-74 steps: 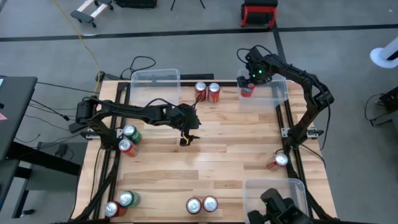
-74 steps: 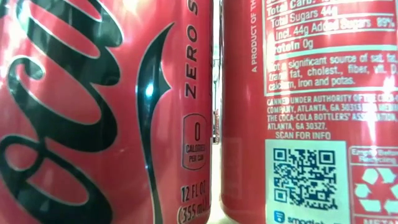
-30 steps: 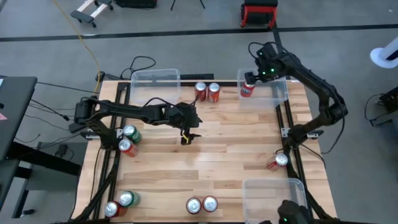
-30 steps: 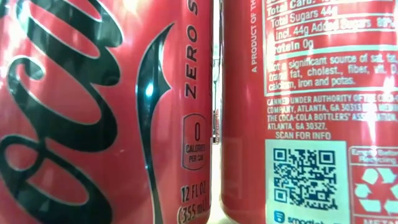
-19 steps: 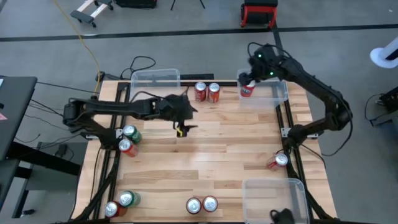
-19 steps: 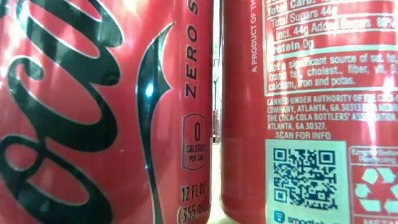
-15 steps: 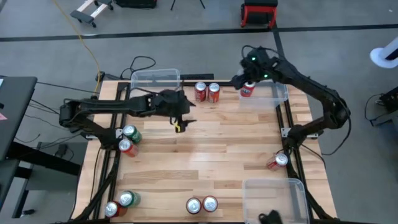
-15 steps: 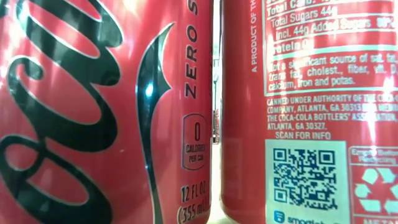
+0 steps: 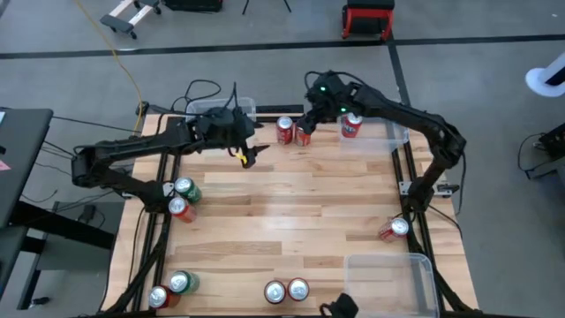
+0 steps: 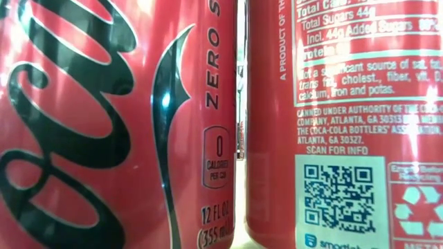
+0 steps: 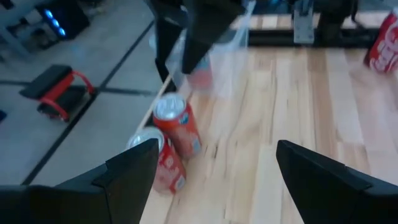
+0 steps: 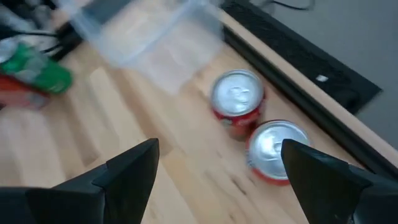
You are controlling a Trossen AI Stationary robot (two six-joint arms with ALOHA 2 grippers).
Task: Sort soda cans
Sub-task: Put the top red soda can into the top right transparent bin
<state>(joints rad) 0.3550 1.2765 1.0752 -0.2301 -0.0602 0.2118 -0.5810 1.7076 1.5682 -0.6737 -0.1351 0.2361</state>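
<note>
Two red soda cans [image 9: 284, 130] [image 9: 303, 132] stand upright by the table's far edge; the right wrist view shows their silver tops [image 12: 237, 93] [image 12: 277, 144]. My right gripper [image 9: 305, 121] hovers open just above them. My left gripper [image 9: 243, 154] is open over the wood beside the far-left clear bin [image 9: 221, 117], and those two cans [image 11: 177, 127] [image 11: 158, 163] lie ahead of it. Another red can [image 9: 351, 125] stands in the far-right bin [image 9: 388, 132]. Neither gripper holds anything.
More cans stand in pairs: green and red at the left edge [image 9: 182, 197], near left [image 9: 169, 289], two red at the near edge [image 9: 287, 290] filling the low view [image 10: 118, 124], and one on the right [image 9: 395, 230]. A clear bin [image 9: 388, 269] sits near right.
My right gripper has swung from the can in the far-right bin toward the table's left and now hangs over the two red cans; that can stays in the bin. My left gripper has risen and gone toward the far-left bin. Both stay open.
</note>
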